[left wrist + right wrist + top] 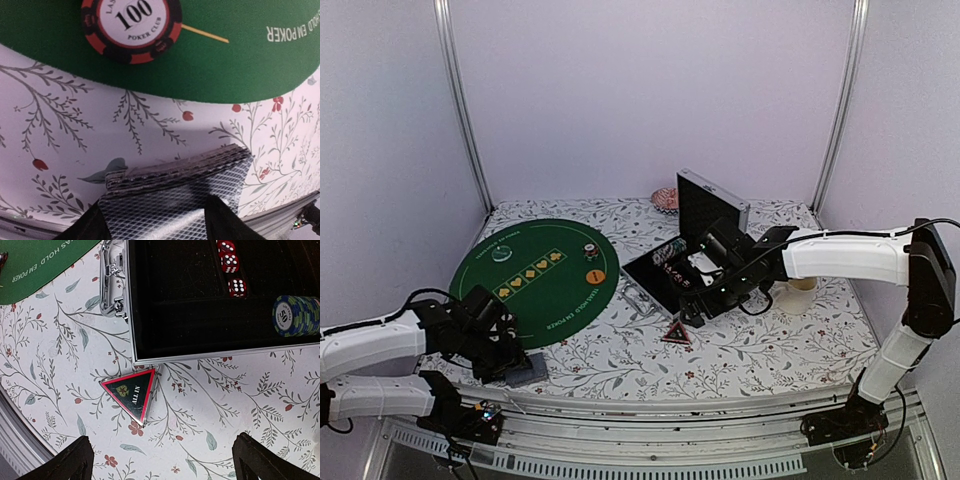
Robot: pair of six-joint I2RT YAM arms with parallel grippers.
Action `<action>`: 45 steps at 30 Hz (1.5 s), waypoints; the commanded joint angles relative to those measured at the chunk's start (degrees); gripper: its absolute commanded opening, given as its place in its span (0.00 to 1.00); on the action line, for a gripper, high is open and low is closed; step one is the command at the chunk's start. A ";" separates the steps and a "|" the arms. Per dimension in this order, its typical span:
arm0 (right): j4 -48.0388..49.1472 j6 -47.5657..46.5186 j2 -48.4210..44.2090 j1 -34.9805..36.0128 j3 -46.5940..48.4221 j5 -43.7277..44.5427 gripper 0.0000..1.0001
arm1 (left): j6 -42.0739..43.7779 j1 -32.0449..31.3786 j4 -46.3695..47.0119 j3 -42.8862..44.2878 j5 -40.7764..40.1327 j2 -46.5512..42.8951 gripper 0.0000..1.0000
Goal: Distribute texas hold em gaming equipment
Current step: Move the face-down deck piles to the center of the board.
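Just off the near edge of the green mat (535, 285), the deck of cards (175, 200) lies on the flowered cloth (150, 130) between the spread fingers of the left gripper (155, 205); whether they touch it I cannot tell. A 100 chip (131, 27) sits by the mat's rim. Right of the mat, the right gripper (162, 440) hangs wide open and empty over a triangular marker (131, 392). Farther back, blue chips (295, 315) lie in the open case (175, 315).
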 commanded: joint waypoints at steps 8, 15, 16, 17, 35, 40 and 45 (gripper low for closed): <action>-0.42 0.59 1.04 -0.09 0.95 -0.84 0.99 | 2.33 -0.01 9.90 -1.03 5.58 5.34 0.63; -0.60 0.76 0.79 -0.13 0.96 -0.76 0.99 | 4.04 -1.99 17.08 1.53 8.43 12.33 0.64; -0.59 0.79 0.74 -0.16 0.94 -0.72 0.99 | 4.18 -2.61 17.53 1.88 8.43 13.13 0.64; -0.60 0.81 0.70 -0.09 0.92 -0.68 0.99 | 4.43 -3.12 18.18 2.19 8.59 13.96 0.64; -0.56 0.37 1.18 -0.09 0.96 -1.03 0.99 | 8.44 -9.16 18.09 5.95 12.83 16.20 0.76; -0.91 0.13 0.87 -0.11 2.85 -1.03 0.99 | 12.14 -9.23 7.72 10.98 7.91 14.41 0.84; -0.94 -0.23 0.95 -0.12 3.43 -1.33 0.99 | 22.47 -9.42 -1.07 20.86 1.07 15.11 0.98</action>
